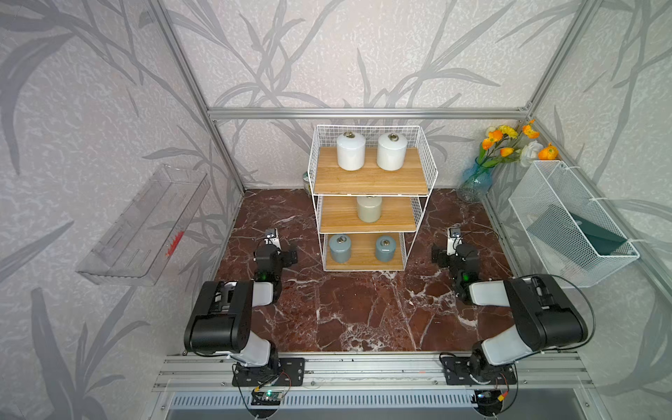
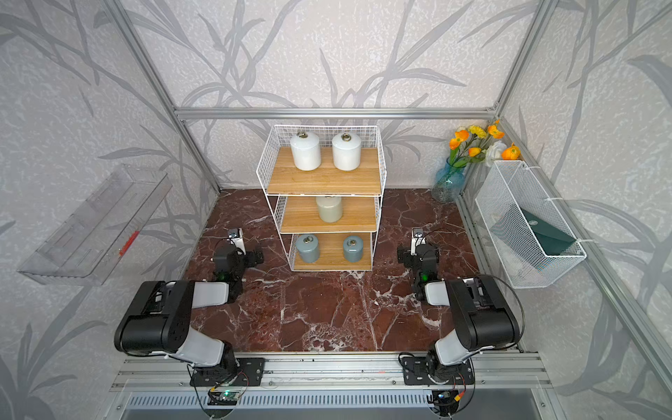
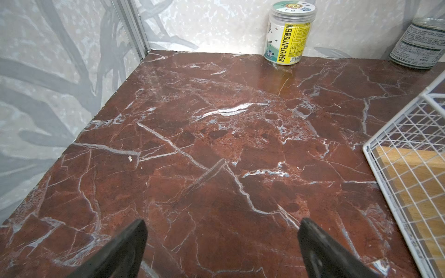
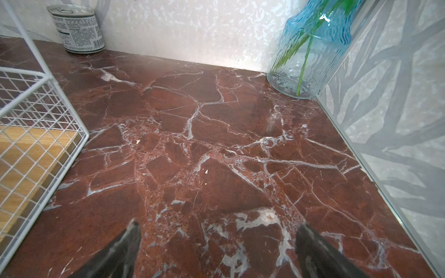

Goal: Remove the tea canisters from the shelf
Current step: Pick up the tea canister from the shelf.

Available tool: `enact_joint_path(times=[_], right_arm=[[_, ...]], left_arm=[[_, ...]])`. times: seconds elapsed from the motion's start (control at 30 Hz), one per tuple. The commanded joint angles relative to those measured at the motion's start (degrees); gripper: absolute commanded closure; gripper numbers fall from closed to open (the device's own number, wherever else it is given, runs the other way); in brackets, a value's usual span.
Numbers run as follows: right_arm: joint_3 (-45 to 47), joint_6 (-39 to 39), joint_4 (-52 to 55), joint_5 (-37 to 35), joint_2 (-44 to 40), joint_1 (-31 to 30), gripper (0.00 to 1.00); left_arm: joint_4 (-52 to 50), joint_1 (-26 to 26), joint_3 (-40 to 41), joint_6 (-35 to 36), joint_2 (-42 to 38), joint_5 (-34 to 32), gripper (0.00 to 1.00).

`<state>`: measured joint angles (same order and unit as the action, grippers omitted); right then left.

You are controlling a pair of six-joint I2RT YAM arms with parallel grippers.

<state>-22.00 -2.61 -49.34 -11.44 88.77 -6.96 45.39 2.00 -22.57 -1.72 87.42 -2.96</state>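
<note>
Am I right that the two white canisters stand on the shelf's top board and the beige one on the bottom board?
Not quite: both top views show the beige canister on the middle board; the white canisters are on the top board.

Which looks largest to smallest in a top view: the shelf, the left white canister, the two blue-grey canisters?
shelf
left white canister, nearer the camera
left blue-grey canister and right blue-grey canister: alike, unranked
</note>
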Motion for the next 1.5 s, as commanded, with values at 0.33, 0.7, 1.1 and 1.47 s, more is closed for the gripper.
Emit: enact_joint_path(times=[0.33,0.7,1.1,1.47], right_arm=[[-0.42,0.32,-0.01,0.15,-0.71,-0.16,0.01],[-0.46,0.4,0.01,0.13,-0.71,-0.16,0.01],[-17.75,6.88,40.51,-0.67,-26.27,0.46,0.01],[-21.06,23.85,60.65,10.19,-58.24,0.68,0.01]], left_arm=[[-0.05,0.22,-1.23,-0.64,-0.23,-0.3,0.01],[-0.16,0.37,-1.17,-0.66,-0.23,-0.19,0.01],[-41.55,2.31,-20.52,-15.2,-19.95,-5.06,0.0],[-57.59,2.14,-22.49,-14.11,-45.31,8.44,0.01]])
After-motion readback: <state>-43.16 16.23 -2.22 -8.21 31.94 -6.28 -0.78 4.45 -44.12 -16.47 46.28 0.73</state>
